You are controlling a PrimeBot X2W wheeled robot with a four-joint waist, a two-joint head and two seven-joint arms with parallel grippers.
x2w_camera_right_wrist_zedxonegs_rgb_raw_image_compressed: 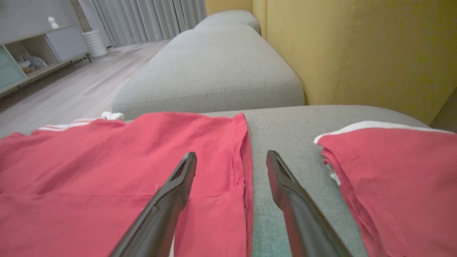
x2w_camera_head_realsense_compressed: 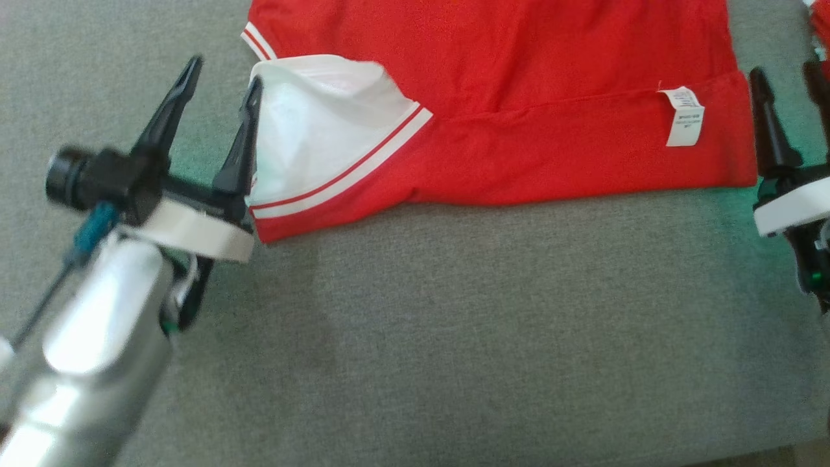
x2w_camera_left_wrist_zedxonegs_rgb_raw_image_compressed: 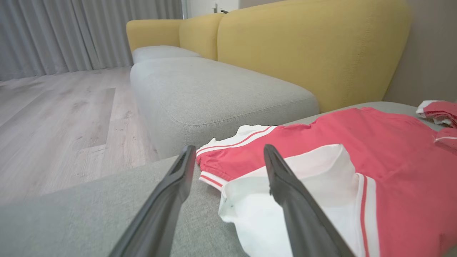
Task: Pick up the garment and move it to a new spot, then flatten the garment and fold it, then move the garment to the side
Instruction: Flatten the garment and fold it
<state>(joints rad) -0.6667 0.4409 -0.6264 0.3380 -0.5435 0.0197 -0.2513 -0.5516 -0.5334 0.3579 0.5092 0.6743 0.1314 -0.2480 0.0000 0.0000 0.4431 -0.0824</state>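
The garment (x2w_camera_head_realsense_compressed: pixel 519 97) is a red shirt with white sleeves and red-white striped trim, lying partly folded on the grey cushion (x2w_camera_head_realsense_compressed: pixel 454 324). A white sleeve (x2w_camera_head_realsense_compressed: pixel 318 130) is turned over its left end and a white label (x2w_camera_head_realsense_compressed: pixel 684 115) shows near its right end. My left gripper (x2w_camera_head_realsense_compressed: pixel 224 78) stands open at the sleeve's edge, its right finger (x2w_camera_head_realsense_compressed: pixel 243 143) against the white cloth, nothing held. In the left wrist view the same gripper (x2w_camera_left_wrist_zedxonegs_rgb_raw_image_compressed: pixel 230 151) straddles the sleeve's corner (x2w_camera_left_wrist_zedxonegs_rgb_raw_image_compressed: pixel 285 200). My right gripper (x2w_camera_head_realsense_compressed: pixel 788 78) stands open at the garment's right edge (x2w_camera_right_wrist_zedxonegs_rgb_raw_image_compressed: pixel 242 160), holding nothing.
Another red piece of cloth (x2w_camera_right_wrist_zedxonegs_rgb_raw_image_compressed: pixel 392 171) lies just right of the right gripper. A yellow sofa back (x2w_camera_left_wrist_zedxonegs_rgb_raw_image_compressed: pixel 314 46) rises behind the cushion, and more grey seats (x2w_camera_left_wrist_zedxonegs_rgb_raw_image_compressed: pixel 214 92) extend beyond. Wooden floor (x2w_camera_left_wrist_zedxonegs_rgb_raw_image_compressed: pixel 53 117) and curtains lie past the cushion's left edge.
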